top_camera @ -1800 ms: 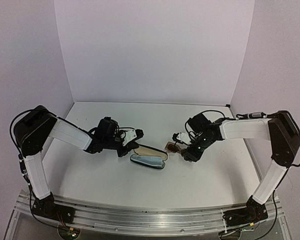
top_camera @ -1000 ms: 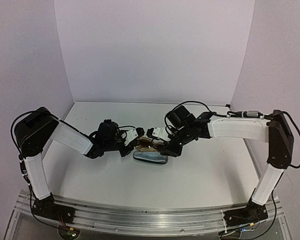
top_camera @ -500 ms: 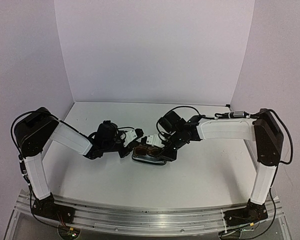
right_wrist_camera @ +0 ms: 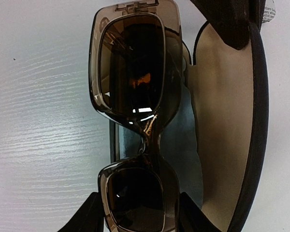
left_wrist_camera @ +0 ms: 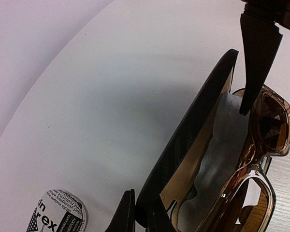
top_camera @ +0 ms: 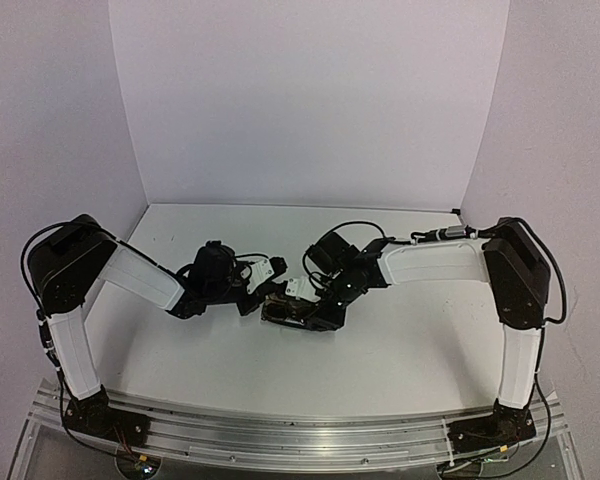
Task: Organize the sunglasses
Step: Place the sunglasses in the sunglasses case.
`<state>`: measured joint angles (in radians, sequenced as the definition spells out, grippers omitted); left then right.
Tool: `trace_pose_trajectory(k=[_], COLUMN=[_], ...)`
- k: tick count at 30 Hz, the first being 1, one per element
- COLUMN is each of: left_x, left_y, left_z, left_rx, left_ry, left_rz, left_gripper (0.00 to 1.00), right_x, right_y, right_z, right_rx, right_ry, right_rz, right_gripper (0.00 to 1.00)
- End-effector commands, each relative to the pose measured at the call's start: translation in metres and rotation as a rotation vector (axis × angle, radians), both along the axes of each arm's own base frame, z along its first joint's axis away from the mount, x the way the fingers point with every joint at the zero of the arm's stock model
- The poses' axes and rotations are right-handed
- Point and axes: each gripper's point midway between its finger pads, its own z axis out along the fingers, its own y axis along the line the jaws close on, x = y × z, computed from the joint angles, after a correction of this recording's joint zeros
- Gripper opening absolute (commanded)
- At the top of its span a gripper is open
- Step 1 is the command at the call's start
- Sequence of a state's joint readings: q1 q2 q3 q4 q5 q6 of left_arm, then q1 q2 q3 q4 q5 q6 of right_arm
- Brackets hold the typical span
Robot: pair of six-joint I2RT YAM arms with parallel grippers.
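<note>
The brown sunglasses (right_wrist_camera: pixel 133 87) have a chunky frame and brownish lenses. My right gripper (right_wrist_camera: pixel 137 220) is shut on one lens end and holds them over the open black case (right_wrist_camera: pixel 253 121). A light-blue cloth (right_wrist_camera: pixel 181 140) lies inside against the beige lining. My left gripper (left_wrist_camera: pixel 142 217) is shut on the edge of the case lid (left_wrist_camera: pixel 193 121) and holds it open. In the top view both grippers, left (top_camera: pixel 255 296) and right (top_camera: pixel 305 300), meet at the case (top_camera: pixel 292 316) mid-table. The white-framed pair is out of view.
The white table (top_camera: pixel 410 340) has white walls at the back and sides. A round printed label (left_wrist_camera: pixel 55 220) shows beside my left fingers. The right gripper's dark finger (left_wrist_camera: pixel 258 53) shows in the left wrist view, above the sunglasses (left_wrist_camera: pixel 261 145).
My right arm has moved left with the brown sunglasses, from right of the case to directly over its open tray. My left gripper has stayed on the lid.
</note>
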<state>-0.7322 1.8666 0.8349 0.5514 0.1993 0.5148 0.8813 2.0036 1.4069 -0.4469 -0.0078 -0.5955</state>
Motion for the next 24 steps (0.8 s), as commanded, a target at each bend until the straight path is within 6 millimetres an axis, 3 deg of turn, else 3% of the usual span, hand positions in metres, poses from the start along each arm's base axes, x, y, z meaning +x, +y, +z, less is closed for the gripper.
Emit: trace_pose_trajectory(k=[1,9,16,24], left_x=[0.001,0.000,0.000,-0.002], left_y=[-0.004,-0.003,-0.005,-0.006], left_z=[0.039,0.040,0.041,0.041], left_rx=[-0.087,-0.086,-0.091,-0.088], left_ry=[-0.070,-0.075,-0.071,-0.069], left_rz=[0.000,-0.005,-0.009,-0.015], left_gripper=[0.00,0.00,0.00,0.00], right_x=[0.004,0.006,0.007,0.009], right_y=[0.006,-0.007,0.002,0.003], right_z=[0.028,0.016,0.010,-0.002], right_rx=[0.104,0.071,0.064,0.044], right_ry=[-0.004,0.005,0.007,0.016], right_rz=[-0.043,-0.080,-0.050,-0.057], right_gripper=[0.46,0.45,0.45,0.54])
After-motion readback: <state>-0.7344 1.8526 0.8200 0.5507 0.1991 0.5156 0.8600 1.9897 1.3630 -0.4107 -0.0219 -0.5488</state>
